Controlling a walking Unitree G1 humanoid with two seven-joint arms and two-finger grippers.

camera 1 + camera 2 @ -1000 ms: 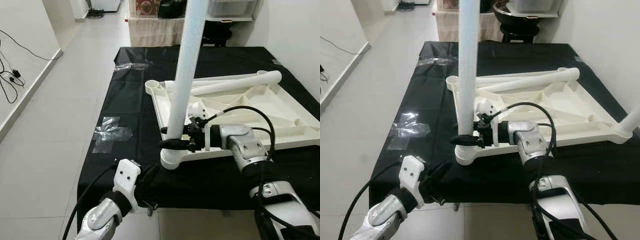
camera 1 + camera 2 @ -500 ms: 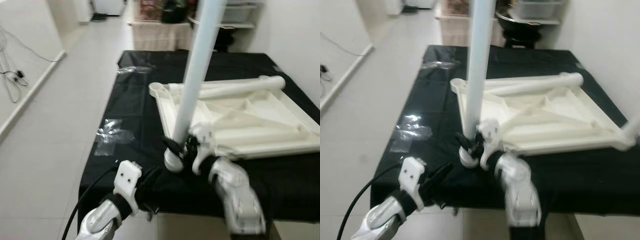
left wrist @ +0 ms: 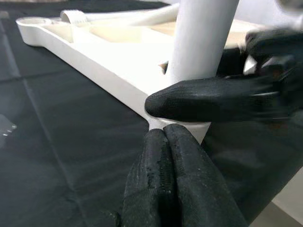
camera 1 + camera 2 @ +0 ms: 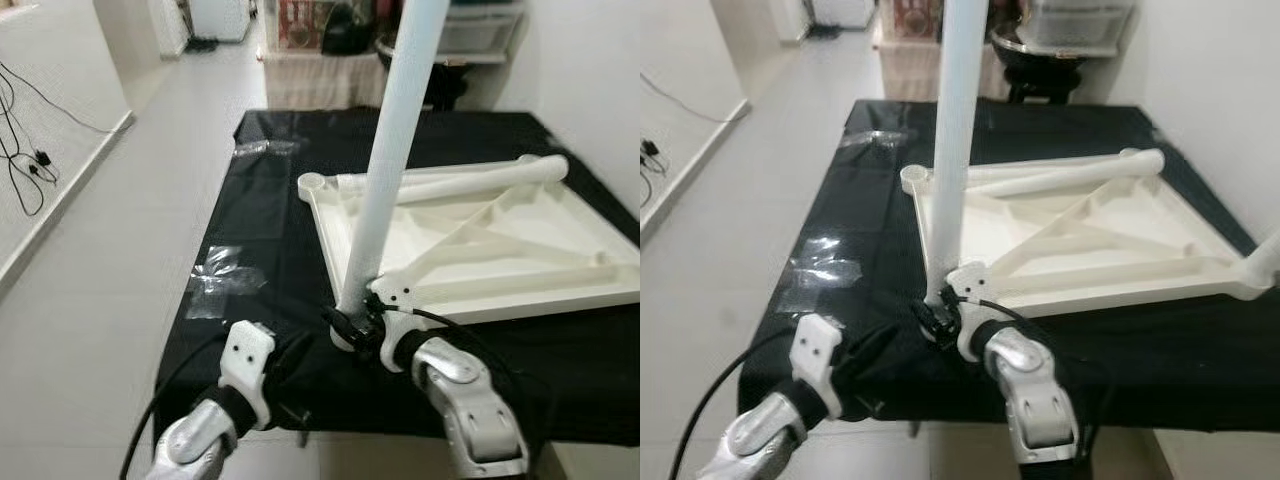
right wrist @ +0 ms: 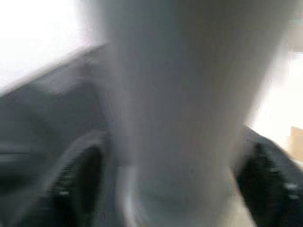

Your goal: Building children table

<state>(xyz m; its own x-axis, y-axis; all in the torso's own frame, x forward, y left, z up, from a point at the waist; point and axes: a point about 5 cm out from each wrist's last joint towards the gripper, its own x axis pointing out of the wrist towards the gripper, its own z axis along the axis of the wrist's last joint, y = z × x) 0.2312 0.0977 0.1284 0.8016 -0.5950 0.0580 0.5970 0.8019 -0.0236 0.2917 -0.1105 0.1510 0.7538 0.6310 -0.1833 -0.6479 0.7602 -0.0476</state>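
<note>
The right gripper [image 4: 352,326] is clamped around the base of the upright table leg [image 4: 392,150], seated in the near corner of the overturned tabletop [image 4: 520,262] on the black cloth [image 4: 270,210]. The left gripper [image 3: 166,142], fingers pressed together, is held just beside that corner.

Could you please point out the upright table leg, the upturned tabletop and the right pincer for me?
upright table leg [image 4: 388,165]: left eye view, middle of its white shaft.
upturned tabletop [image 4: 520,262]: left eye view, on a rib of its underside.
right pincer [image 4: 352,327]: left eye view, between its fingertips at the leg's base.
</note>
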